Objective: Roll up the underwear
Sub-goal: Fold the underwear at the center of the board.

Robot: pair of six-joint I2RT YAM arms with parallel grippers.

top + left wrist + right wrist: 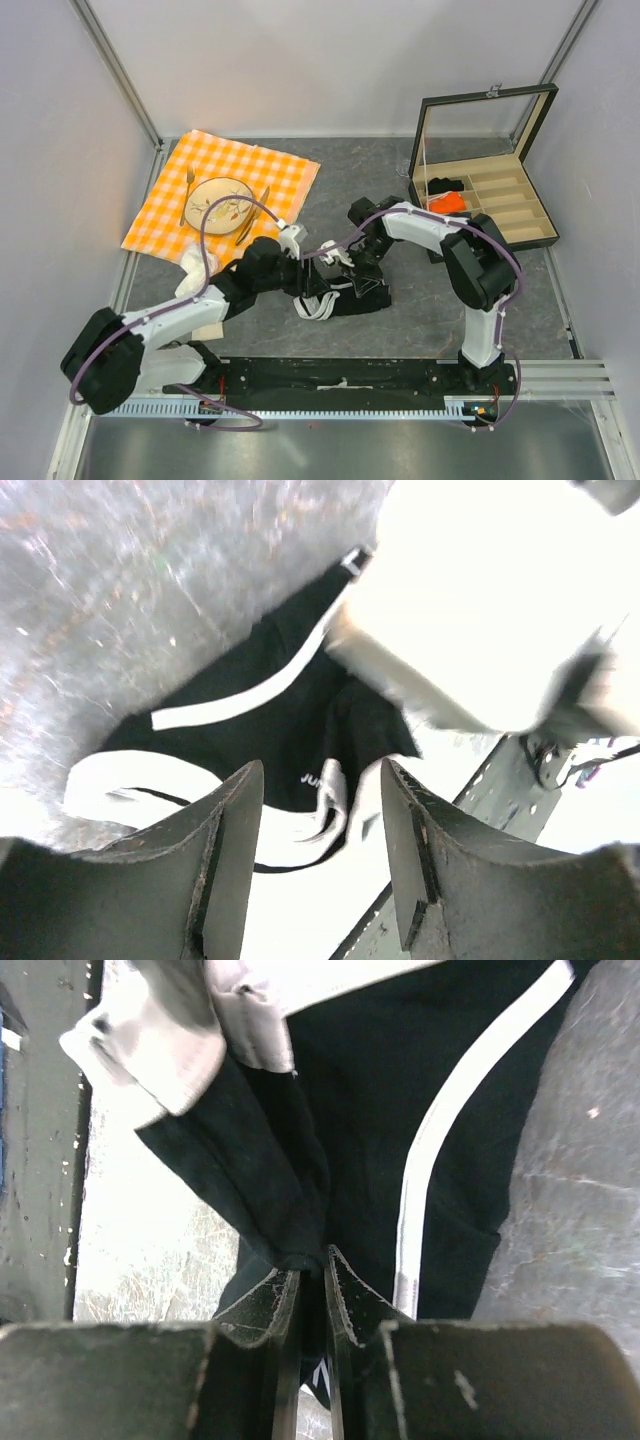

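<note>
Right jaws — clamped on a black fold of the underwear [365, 298], lying mid-surface [430, 322]. Left jaws — wide apart, empty, over the waistband [130, 785]. Advice: hold fold taut, roll evenly.

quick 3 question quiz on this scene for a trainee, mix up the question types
1. True or false: the right fingers are shut on the underwear.
2. The bright garment in the box is: A orange, B green, C blue.
3. Fill in: the left fingers are ___ (open or shut).
Key: 1 true; 2 A; 3 open.
</note>
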